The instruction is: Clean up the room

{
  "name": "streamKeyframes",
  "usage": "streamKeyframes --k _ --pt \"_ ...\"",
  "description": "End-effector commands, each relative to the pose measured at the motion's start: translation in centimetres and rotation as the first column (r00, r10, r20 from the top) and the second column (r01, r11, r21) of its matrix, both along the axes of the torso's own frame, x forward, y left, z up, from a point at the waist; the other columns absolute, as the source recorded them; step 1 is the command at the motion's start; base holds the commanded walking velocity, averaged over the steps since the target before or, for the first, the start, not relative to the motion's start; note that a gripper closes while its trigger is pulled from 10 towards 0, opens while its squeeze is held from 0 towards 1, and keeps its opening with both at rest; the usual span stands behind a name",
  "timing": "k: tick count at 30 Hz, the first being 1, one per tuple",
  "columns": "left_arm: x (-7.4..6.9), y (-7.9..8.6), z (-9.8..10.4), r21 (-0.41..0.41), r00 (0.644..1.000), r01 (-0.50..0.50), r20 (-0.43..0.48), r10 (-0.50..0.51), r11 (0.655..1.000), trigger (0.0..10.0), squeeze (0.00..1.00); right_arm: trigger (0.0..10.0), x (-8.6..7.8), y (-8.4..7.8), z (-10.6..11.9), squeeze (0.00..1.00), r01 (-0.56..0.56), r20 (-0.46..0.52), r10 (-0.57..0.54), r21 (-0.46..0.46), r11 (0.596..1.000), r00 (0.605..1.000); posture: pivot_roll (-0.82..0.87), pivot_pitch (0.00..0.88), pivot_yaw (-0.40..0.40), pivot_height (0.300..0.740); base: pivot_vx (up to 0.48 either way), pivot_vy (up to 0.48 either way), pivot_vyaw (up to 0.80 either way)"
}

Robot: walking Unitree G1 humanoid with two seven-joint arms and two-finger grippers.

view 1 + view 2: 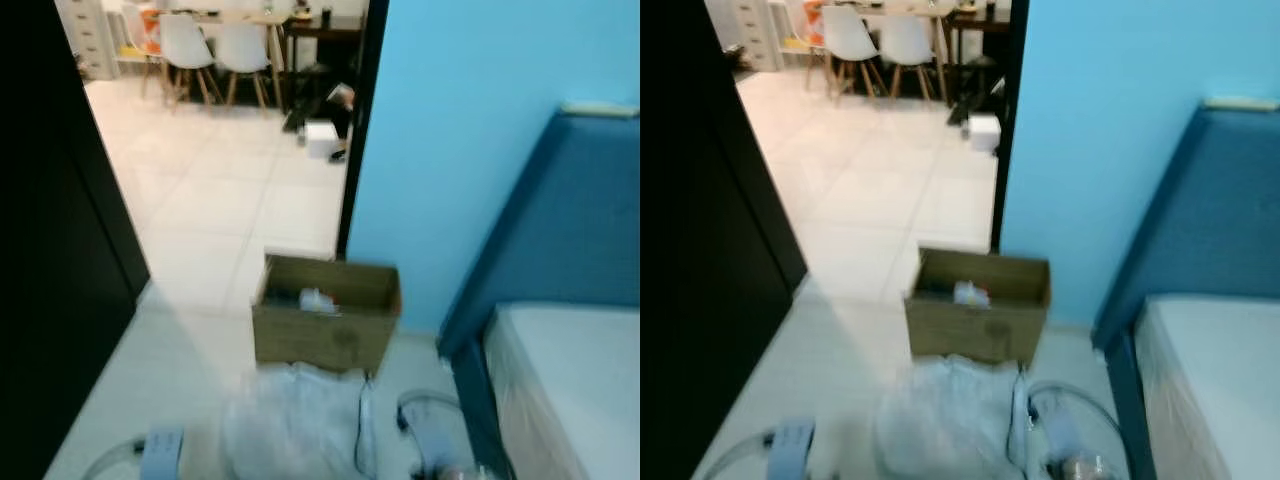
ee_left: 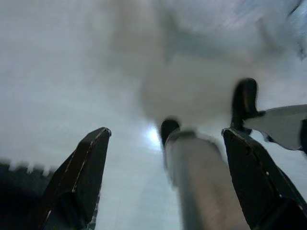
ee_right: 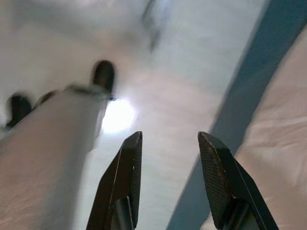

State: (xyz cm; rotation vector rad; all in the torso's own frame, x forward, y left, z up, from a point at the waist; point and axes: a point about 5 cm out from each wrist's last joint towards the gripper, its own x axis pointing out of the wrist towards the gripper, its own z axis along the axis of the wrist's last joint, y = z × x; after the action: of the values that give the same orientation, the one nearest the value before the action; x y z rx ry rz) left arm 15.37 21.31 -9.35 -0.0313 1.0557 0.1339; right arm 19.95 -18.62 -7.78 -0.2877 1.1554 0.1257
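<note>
A brown cardboard box (image 1: pixel 326 315) stands open on the pale floor by the blue wall — a small white item (image 1: pixel 315 299) lies inside. Just before it lies a crumpled clear plastic bag (image 1: pixel 292 422).

No writing, label or number can be read anywhere, and the cardboard box (image 1: pixel 326 318) has a dark mark on its front, too blurred to make out.
</note>
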Motion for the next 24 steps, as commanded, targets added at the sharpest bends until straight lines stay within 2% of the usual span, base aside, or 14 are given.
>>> streamKeyframes --k 1,2,6,17,21,24 --pt "0.2 0.2 0.1 0.014 1.0 0.018 0.002 -0.018 1.0 10.0 0.0 10.0 0.5 -0.2 0.3 0.0 0.011 0.017 -0.011 -0.005 1.0 1.0 0.01 0.0 -0.024 0.719 -0.48 0.0 0.0" --pt "-0.3 0.2 -0.1 0.014 1.0 0.021 -0.012 -0.021 1.0 10.0 0.0 10.0 0.3 -0.3 0.2 0.0 0.031 0.015 -0.031 -0.006 0.999 0.999 0.01 0.0 -0.025 0.719 -0.48 0.0 0.0" --pt "-0.5 0.2 -0.1 0.011 1.0 0.026 -0.015 -0.026 1.0 10.0 0.0 10.0 0.0 -0.6 0.1 0.0 0.067 0.018 -0.067 -0.007 0.998 0.998 0.01 0.0 -0.025 0.719 -0.433 0.0 -0.38" --pt "-0.3 0.0 -0.1 -0.017 1.0 0.028 0.006 -0.028 0.999 10.0 0.0 10.0 0.0 -1.4 0.2 0.0 0.137 0.049 -0.136 -0.012 0.991 0.99 0.0 0.0 -0.024 0.719 0.0 0.0 -0.74" --pt "-0.2 -0.2 -0.1 -0.025 0.999 0.039 0.009 -0.039 0.999 10.0 0.0 10.0 0.8 -1.5 0.6 0.0 0.165 0.088 -0.165 0.001 0.986 0.982 0.0 0.0 -0.024 0.719 0.0 0.0 -0.74" --pt "-0.2 -0.2 -0.1 -0.025 0.999 0.039 0.009 -0.039 0.999 10.0 0.0 10.0 0.8 -1.5 0.6 0.0 0.165 0.088 -0.165 0.001 0.986 0.982 0.0 0.0 -0.024 0.719 0.0 0.0 -0.74"
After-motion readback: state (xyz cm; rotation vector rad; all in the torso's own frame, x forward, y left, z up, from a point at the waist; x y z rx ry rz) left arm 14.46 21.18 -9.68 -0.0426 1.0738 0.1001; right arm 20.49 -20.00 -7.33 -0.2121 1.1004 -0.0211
